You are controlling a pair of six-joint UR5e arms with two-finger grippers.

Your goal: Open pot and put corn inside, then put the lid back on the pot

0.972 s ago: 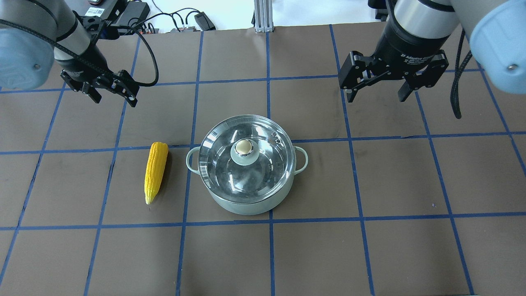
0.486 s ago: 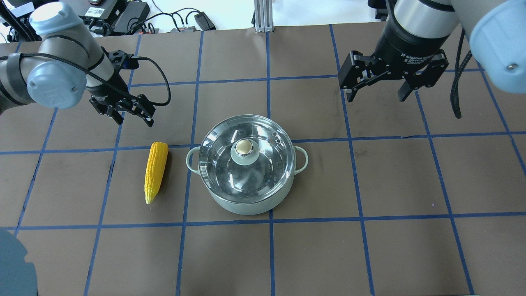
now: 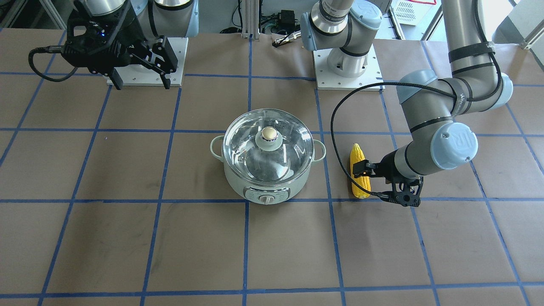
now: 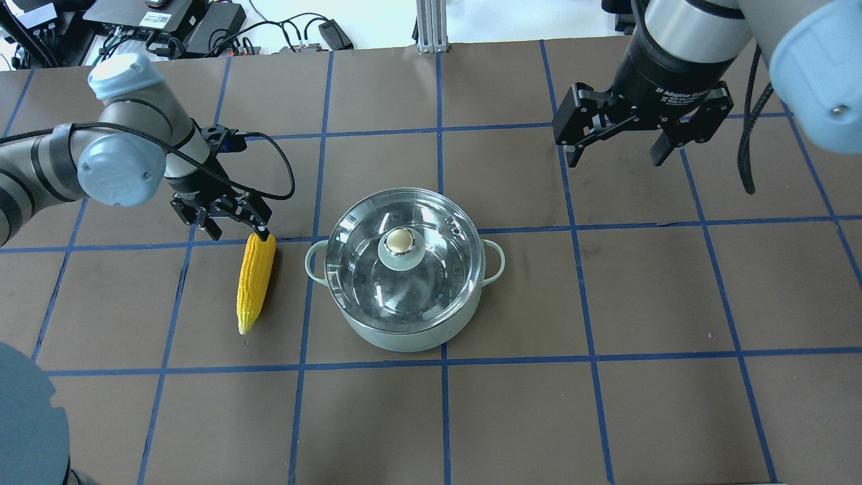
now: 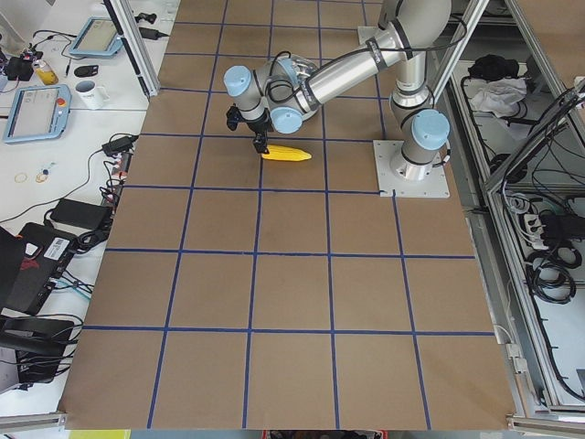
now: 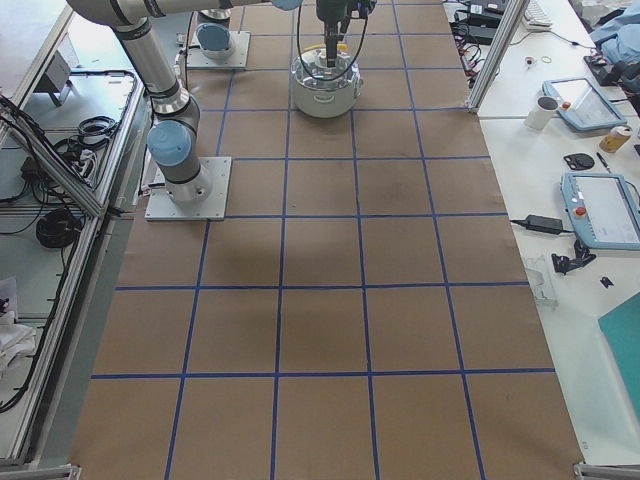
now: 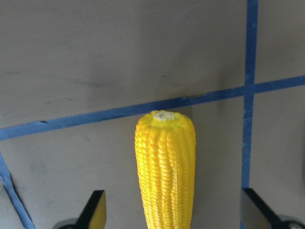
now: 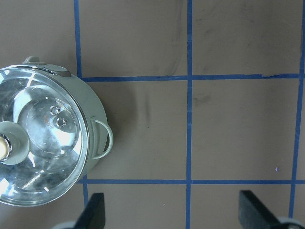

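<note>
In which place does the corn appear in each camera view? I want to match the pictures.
Front-facing: corn right of centre, right of the pot.
Overhead: corn left of centre, left of the pot.
Exterior left: corn upper middle, below the near arm.
Exterior right: corn top centre, partly visible behind the pot.
Left wrist: corn bottom centre.
Right wrist: not in it.
Landmark: the pot beside it, in both front-facing and overhead.

table [image 4: 646,417]: brown, blue tape grid [image 4: 444,367] | side bench [image 5: 64,137]: white mug [image 5: 90,92], tablet [image 5: 35,112]

Glossy clear glass lid [image 4: 431,283], smooth pot [image 4: 404,341], ridged corn [image 4: 256,279]
</note>
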